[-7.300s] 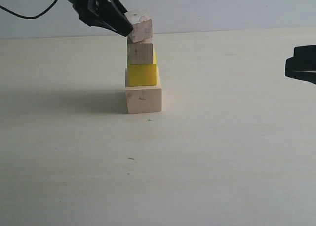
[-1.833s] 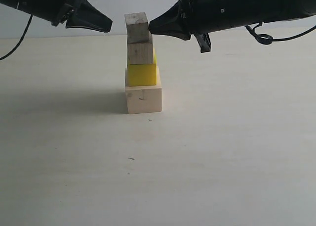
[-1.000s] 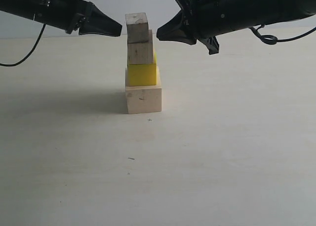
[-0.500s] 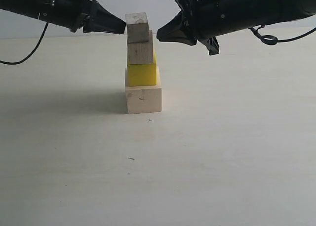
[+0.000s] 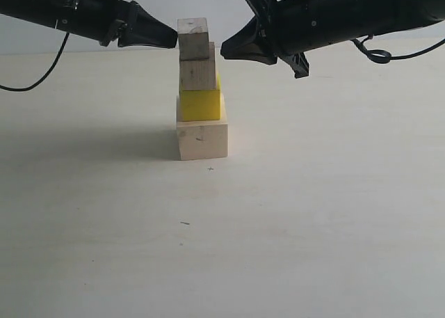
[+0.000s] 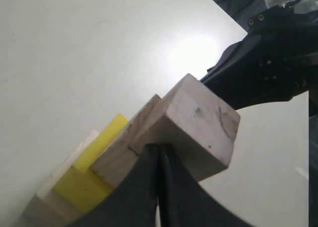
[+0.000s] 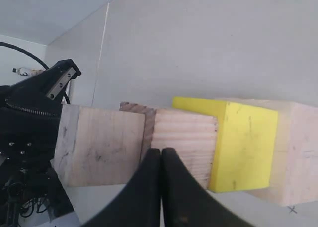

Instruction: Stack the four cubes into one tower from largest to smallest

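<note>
— On the desk, what is standing at this timestamp?

— One column: the tower is showing all four pieces in order. At the base, the large wood cube is sitting on the desk. Above it the yellow cube is resting toward the base's left side. On that, the medium wood cube is sitting. On top, the small wood cube is lying about flush with the medium's left edge, and the wrist views are showing it twisted a little.

— End effectors?

— Both are flanking the top piece. On the left end effector the fingers are pressing together with nothing between them. Its tip is sitting at the small cube's left face, touching or just beside; cannot tell which. Likewise the right end effector is pinched closed and empty, its tip hanging near the seam between small and medium cubes with a gap showing.

— Status?

— Judging the stacking as done. Squaring up or backing away is what is remaining.

— Risks?

— The top cube is the lightest and is already sitting askew, so a hard sideways nudge from the left tip is risking sliding it off. If the right tip is dipping, it could be catching the medium cube and shearing the upper pieces off the yellow. Any retreat that is not going straight out is risking a swipe.
</note>
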{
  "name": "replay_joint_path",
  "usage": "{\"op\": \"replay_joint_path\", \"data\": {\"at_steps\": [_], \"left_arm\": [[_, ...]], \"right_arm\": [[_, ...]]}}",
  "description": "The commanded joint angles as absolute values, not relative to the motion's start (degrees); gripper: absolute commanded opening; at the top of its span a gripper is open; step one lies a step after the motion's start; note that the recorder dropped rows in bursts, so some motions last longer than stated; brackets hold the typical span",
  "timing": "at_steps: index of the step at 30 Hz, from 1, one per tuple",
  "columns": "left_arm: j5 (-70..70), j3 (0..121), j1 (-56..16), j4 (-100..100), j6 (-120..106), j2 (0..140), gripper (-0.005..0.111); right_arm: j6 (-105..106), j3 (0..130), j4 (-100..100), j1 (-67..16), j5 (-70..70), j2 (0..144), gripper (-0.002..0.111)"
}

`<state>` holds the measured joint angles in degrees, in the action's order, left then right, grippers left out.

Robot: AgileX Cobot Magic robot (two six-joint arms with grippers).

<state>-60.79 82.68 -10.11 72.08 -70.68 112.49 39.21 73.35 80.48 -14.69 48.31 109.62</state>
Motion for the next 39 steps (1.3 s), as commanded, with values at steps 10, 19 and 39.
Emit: {"op": "replay_joint_path", "data": {"at_steps": [10,19,39], "left_arm": [[-61.2,82.84,-10.3,72.99,-71.74,112.5,0.0],[-61.51,82.84,-10.3,72.89,-71.74,112.69,0.0],[-61.06,82.84,-10.3,72.53,-73.58,112.64,0.0]], "right_arm": [[39.24,73.74,80.06,-14.51,47.76,109.36,0.0],[39.24,73.74,80.06,-14.51,47.71,109.36,0.0],[40.08,73.74,80.06,-14.51,46.6,109.36,0.0]]}}
